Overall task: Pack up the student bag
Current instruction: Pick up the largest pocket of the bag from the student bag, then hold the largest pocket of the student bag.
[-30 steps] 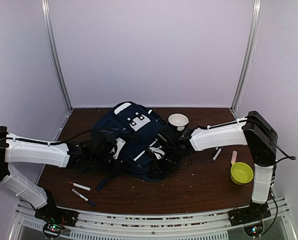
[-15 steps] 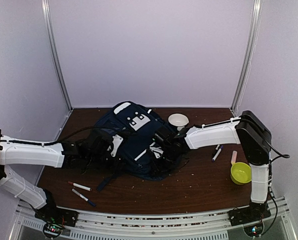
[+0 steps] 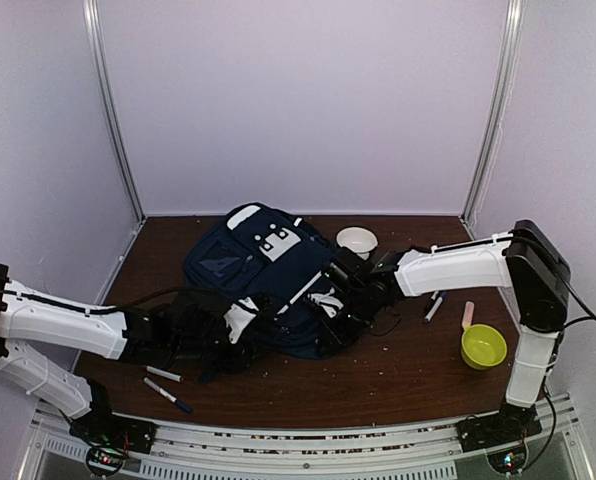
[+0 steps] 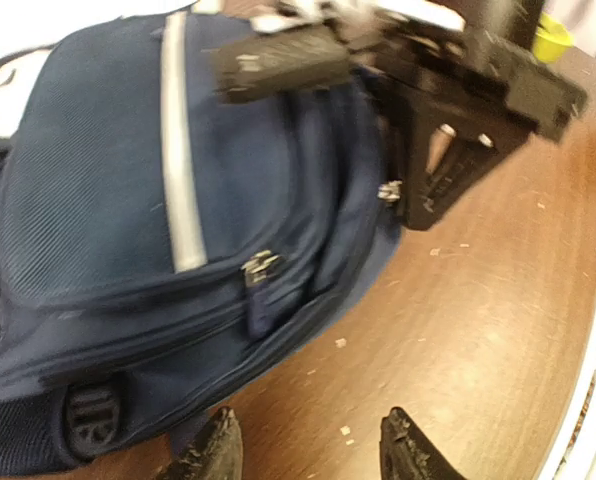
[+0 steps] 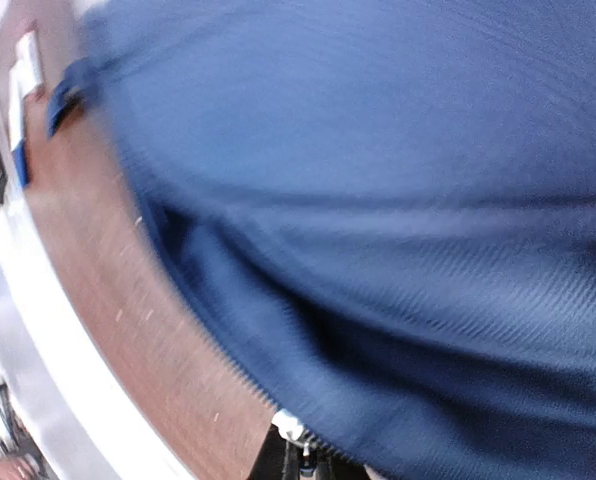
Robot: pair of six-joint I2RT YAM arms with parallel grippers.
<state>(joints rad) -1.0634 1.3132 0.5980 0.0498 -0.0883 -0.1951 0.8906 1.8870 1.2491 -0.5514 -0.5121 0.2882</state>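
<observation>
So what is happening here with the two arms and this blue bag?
Both arms are at the student bag, lying on the table. The right gripper is shut at its zipper edge and seems to pinch a zipper pull. The left gripper is open beside the bag, holding nothing. Several markers, a white bowl and a yellow bowl lie loose on the table.
</observation>
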